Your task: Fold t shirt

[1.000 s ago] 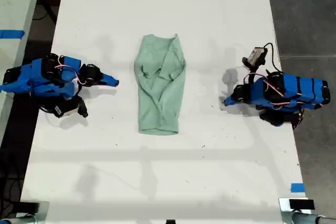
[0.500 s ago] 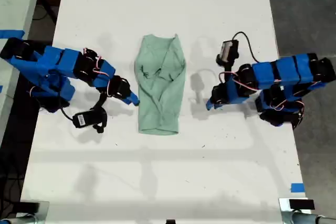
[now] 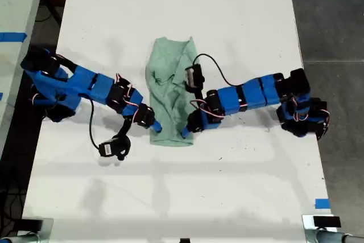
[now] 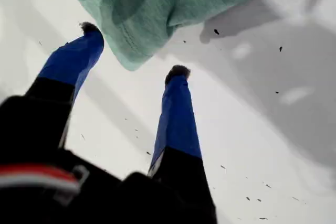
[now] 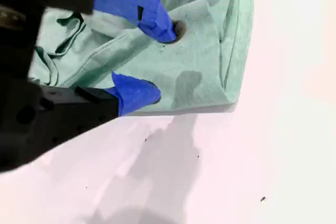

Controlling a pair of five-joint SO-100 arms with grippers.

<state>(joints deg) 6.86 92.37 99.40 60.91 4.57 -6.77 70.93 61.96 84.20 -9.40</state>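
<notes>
The t shirt (image 3: 172, 93) is lying lengthwise in the middle of the table (image 3: 239, 15). My first gripper (image 3: 156, 126) is reaching in from the exterior view's left, sitting at the shirt's near corner on that side. My second gripper (image 3: 186, 131) is coming from the exterior view's right, resting over the hem at the opposite near corner.

My first gripper (image 4: 134, 51) stands with its two blue fingers (image 4: 176, 116) spread apart, dark-tipped, above the white table (image 4: 273, 145). The t shirt (image 4: 157, 3), pale mint and wrinkled, lies just beyond the tips, one corner of it reaching down into the gap between them without touching either, as far as I can tell. From that corner, a grey shadow runs toward four o'clock across the table, which is flecked with small dark specks.
</notes>
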